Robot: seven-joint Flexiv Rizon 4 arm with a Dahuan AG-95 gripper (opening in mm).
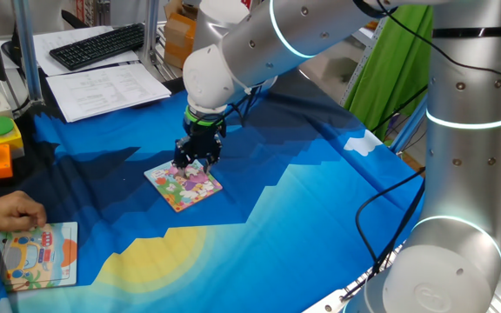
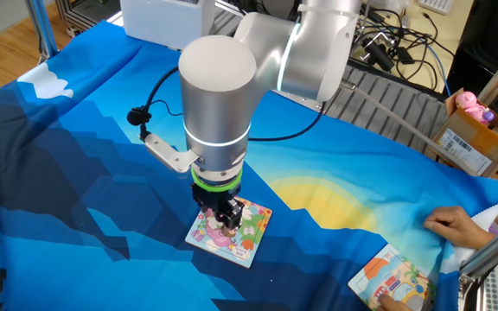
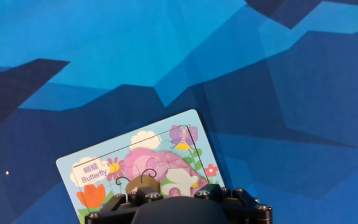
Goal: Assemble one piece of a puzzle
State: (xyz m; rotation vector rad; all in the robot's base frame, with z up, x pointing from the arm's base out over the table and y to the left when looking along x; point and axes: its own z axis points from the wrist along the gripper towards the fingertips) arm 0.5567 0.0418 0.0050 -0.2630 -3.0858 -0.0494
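Fingers (image 2: 227, 219) low over puzzle (image 1: 183, 183), tips touching or nearly touching picture, likely to seat piece; spread or pinching, cannot tell. Piece itself hidden. Puzzle flat on table (image 1: 320, 200). Farther: person's hand (image 1: 7, 210) steadying another board (image 1: 38, 254).

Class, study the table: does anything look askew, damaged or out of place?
The puzzle lies turned at an angle on the blue cloth, under the gripper. A person's hand rests beside a second puzzle board at the table edge. Nothing looks damaged.
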